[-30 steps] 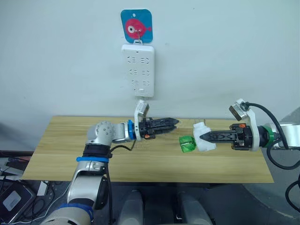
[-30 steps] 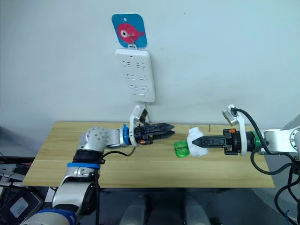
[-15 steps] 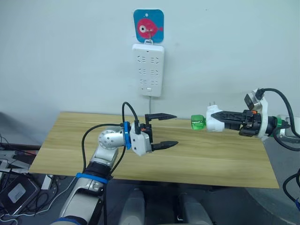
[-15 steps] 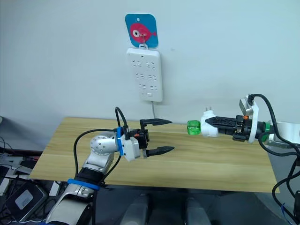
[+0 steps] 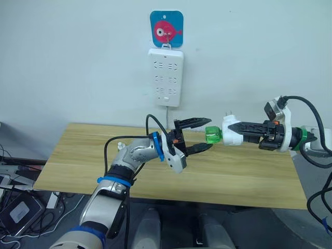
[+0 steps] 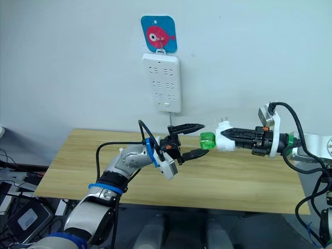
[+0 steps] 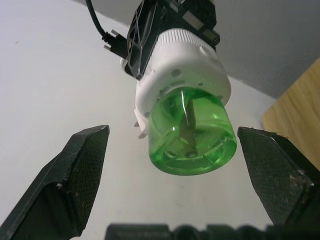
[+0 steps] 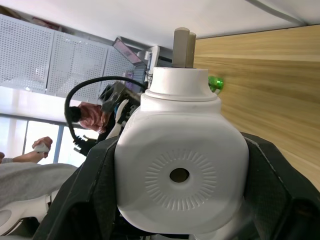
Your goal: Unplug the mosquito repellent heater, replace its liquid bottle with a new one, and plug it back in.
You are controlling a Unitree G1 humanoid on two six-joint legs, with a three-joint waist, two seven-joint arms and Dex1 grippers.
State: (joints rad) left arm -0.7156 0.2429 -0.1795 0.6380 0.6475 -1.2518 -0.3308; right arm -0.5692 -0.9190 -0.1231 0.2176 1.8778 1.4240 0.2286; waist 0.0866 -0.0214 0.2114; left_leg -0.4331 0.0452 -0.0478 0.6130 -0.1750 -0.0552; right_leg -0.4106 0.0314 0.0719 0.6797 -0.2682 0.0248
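Note:
My right gripper [image 5: 234,127] is shut on the mosquito repellent heater [image 5: 230,136], a small white rounded unit held sideways above the table, its two prongs [image 8: 181,47] pointing up toward the wall. The green liquid bottle [image 5: 211,136] sticks out of the heater toward my left arm. My left gripper [image 5: 209,133] is open, with one black finger above the bottle's end and one below it, neither touching. In the left wrist view the bottle [image 7: 192,132] sits between the spread fingers [image 7: 75,180]. In the right wrist view the heater's round face [image 8: 180,170] shows a centre hole.
A long white power strip [image 5: 165,77] hangs on the wall under a blue hook plate with a red fish [image 5: 166,31]. The wooden table [image 5: 93,161] lies below both arms. A person [image 8: 87,117] shows far off in the right wrist view.
The heater was already above the table a second ago and has since shifted left. My left gripper moved up and right until its fingers flank the green bottle. The camera has also shifted.

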